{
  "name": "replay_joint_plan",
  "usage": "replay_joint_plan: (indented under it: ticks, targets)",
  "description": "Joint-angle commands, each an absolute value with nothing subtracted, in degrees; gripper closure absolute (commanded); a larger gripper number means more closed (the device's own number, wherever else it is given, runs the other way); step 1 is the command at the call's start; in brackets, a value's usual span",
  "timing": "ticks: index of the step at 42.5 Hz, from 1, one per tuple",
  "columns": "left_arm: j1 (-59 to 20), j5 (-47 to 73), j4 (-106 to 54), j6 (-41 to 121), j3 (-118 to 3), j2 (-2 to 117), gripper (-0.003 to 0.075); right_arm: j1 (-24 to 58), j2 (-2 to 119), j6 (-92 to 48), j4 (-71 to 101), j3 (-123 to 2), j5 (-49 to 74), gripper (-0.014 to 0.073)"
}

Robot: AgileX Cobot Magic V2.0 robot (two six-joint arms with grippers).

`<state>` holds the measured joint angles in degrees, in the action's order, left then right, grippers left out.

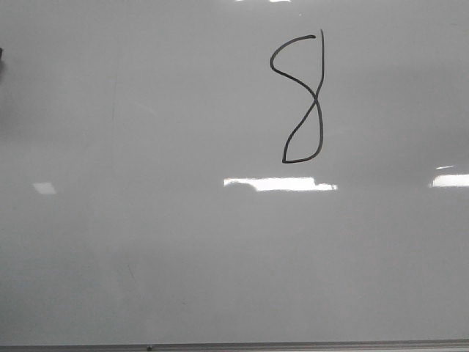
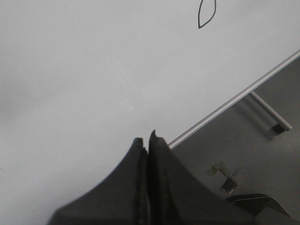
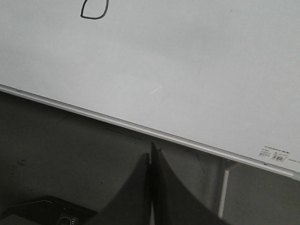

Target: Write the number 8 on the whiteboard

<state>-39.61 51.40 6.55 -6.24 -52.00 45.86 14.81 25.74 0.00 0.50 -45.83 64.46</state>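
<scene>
The number 8 (image 1: pixel 300 99) sits finished on the whiteboard (image 1: pixel 146 242). Both grippers, left (image 2: pixel 147 137) and right (image 3: pixel 151 152), are pinched closed and empty; any sweep could smear wet ink.

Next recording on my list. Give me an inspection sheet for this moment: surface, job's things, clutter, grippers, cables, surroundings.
Surface: whiteboard, glossy pale grey-white, with bright light reflections, faint scuffs and a thin frame edge along the bottom.
Job's things: number 8, a thin black line in the upper right of the front view, both loops drawn; no marker seen.
Clutter: small printed label near the board's frame.
Grippers: left gripper shut, empty; right gripper shut, empty; both off the drawn figure.
Cables: nothing seen.
Surroundings: dark grey floor below the board; metal stand leg; dark device, unclear.
</scene>
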Motion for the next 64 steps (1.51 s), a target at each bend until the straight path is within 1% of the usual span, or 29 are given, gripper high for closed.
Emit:
replay_joint_plan:
  ticks: [1, 22, 28, 34, 41, 54, 59, 64]
  targets:
    - [-40.07, 47.45, 6.65, -6.16, -53.54, 45.79, 0.0741, 14.64, 26.07, 0.00, -0.37, -47.04, 60.63, 0.0662]
    - [-39.78, 47.35, 6.77, -6.16, -53.45, 45.41, 0.0741, 14.64, 26.07, 0.00, -0.37, -47.04, 60.63, 0.0662]
    - [-36.82, 47.30, 6.77, -6.16, -53.45, 45.38, 0.0741, 14.64, 26.07, 0.00, -0.37, -47.04, 60.63, 0.0662]
    - [-30.85, 43.18, 6.77, -6.16, -52.16, 42.61, 0.0741, 14.64, 26.07, 0.00, -0.37, -47.04, 60.63, 0.0662]
    - [-22.00, 33.80, 5.20, -6.16, -44.00, 34.83, 0.0741, 14.64, 26.07, 0.00, -0.37, -47.04, 60.63, 0.0662]
    - [-5.54, 16.06, -2.72, -6.16, -19.00, 13.06, 0.0741, 14.64, 26.07, 0.00, -0.37, -47.04, 60.63, 0.0662]
    - [-1.99, 9.60, -2.72, -6.16, -11.35, 6.40, 0.0741, 14.64, 26.07, 0.00, -0.37, -47.04, 60.63, 0.0662]
    - [0.21, 2.88, -1.61, -6.16, -4.65, 2.41, 0.0741, 14.64, 26.07, 0.00, -0.37, -47.04, 60.63, 0.0662]
